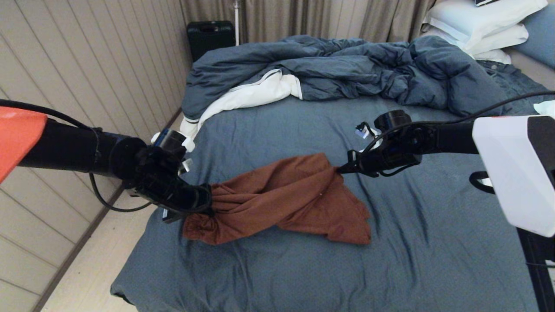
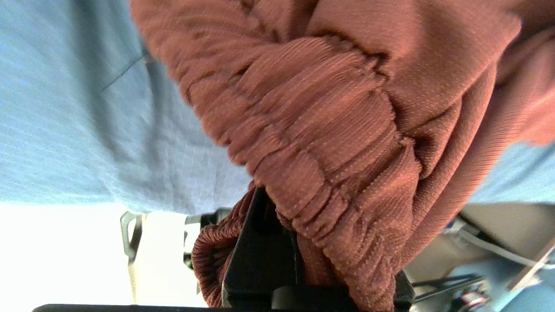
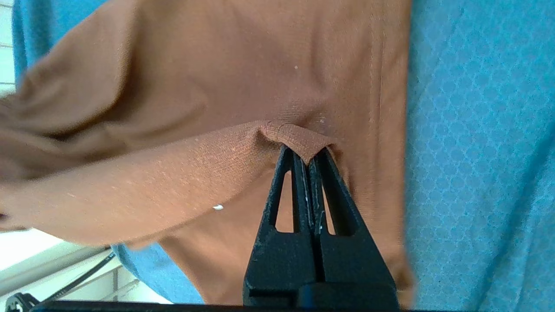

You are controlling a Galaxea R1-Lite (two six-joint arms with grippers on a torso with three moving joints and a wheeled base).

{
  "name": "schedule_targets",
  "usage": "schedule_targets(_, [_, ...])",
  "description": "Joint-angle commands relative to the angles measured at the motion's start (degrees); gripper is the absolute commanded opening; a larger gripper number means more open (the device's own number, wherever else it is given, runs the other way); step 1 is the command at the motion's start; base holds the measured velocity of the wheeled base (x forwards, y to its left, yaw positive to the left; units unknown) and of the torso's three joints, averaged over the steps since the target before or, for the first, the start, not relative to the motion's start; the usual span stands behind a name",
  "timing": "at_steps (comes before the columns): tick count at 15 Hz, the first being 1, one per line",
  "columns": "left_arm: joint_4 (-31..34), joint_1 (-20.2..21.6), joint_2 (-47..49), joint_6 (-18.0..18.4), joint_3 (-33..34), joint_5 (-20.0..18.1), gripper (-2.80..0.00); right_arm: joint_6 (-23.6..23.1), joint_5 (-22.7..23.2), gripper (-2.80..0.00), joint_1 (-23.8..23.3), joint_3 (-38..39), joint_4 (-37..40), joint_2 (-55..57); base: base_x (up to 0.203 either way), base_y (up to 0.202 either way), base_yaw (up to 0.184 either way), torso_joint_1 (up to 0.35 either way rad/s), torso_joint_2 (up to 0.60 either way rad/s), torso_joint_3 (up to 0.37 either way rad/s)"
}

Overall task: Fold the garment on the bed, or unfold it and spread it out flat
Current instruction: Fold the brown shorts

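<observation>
Stretching the garment (image 1: 282, 195) between two arms above the bed (image 1: 433, 242), likely to pull it open for spreading flat. Pinching the gathered waistband in the left gripper (image 1: 204, 201), closed tight on bunched cloth near the bed's left edge. Nipping a small peak of fabric at the other end in the right gripper (image 3: 307, 157), fingers pressed together. Sagging mid-span, twisted and folded over itself, lower folds resting on the sheet. Showing rust-brown ribbed elastic, smooth soft knit elsewhere.

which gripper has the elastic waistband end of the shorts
The left gripper: it is shut on the gathered, ribbed waistband of the garment. The right gripper pinches only a smooth, flat fold of fabric.
</observation>
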Motion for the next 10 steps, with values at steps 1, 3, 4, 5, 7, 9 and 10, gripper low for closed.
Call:
schedule_targets(1, [0.59, 1.68, -2.03, -0.14, -2.78, -0.05, -2.8, 0.13, 0.17, -2.8, 0.29, -0.01, -0.96, -0.54, 0.0, 0.0, 0.0, 0.0, 0.0, 0.0])
schedule_targets(3, [0.13, 2.51, -1.24, -0.03, -3.55, -0.08, -2.8, 0.48, 0.07, -2.8, 0.55, -0.01, -2.07, -0.54, 0.0, 0.0, 0.0, 0.0, 0.0, 0.0])
schedule_targets(4, [0.09, 2.99, -0.43, 0.01, -4.29, -0.11, -2.8, 0.61, 0.07, -2.8, 0.58, -0.01, -2.66, -0.42, 0.0, 0.0, 0.0, 0.0, 0.0, 0.0])
schedule_targets(5, [0.08, 3.44, 0.67, 0.04, -5.06, -0.13, -2.8, 0.82, 0.07, -2.8, 0.7, -0.01, -3.64, -0.29, 0.0, 0.0, 0.0, 0.0, 0.0, 0.0])
schedule_targets(7, [0.25, 3.7, 2.1, 0.03, -6.29, -0.22, -2.8, 0.8, -0.02, -2.8, 0.81, 0.03, -4.18, -0.18, 0.0, 0.0, 0.0, 0.0, 0.0, 0.0])
schedule_targets(9, [0.69, 3.62, 1.58, 0.05, -5.33, -0.4, -2.8, 0.84, 0.04, -2.8, 0.82, 0.16, -3.53, -0.54, 0.0, 0.0, 0.0, 0.0, 0.0, 0.0])
schedule_targets(10, [1.01, 3.52, 1.23, 0.15, -4.02, -0.91, -2.8, 0.8, 0.06, -2.8, 0.81, 0.16, -1.49, -0.98, 0.0, 0.0, 0.0, 0.0, 0.0, 0.0])
